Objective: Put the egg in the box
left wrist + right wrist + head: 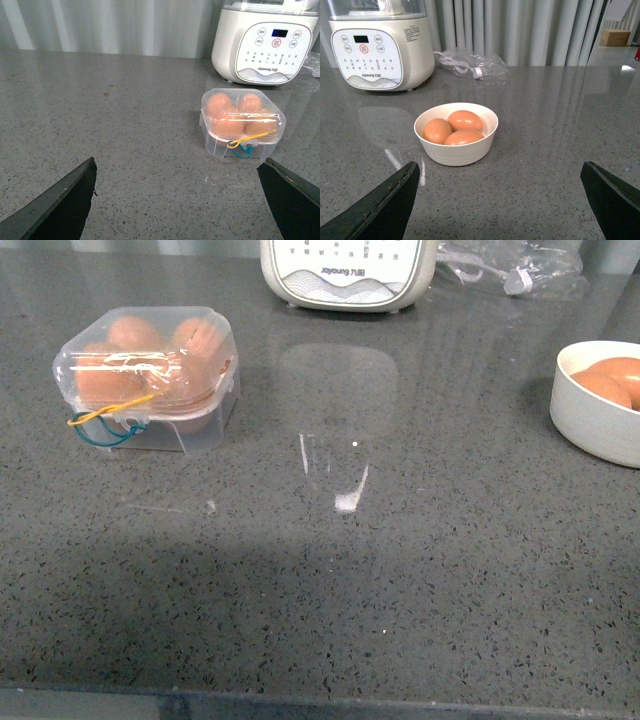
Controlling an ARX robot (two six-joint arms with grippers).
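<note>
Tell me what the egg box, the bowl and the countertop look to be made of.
Box: clear, thin glossy plastic; the eggs show through the shut lid.
Bowl: white, smooth, thick-rimmed, probably ceramic, possibly melamine.
Countertop: polished grey speckled stone or quartz composite; it mirrors the cooker.

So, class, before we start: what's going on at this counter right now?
Nothing is being handled yet. The left hand and right hand are both open above the counter, holding nothing. The clear box sits closed with eggs inside, bands around it. Three brown eggs wait in the white bowl, near a white cooker.
</note>
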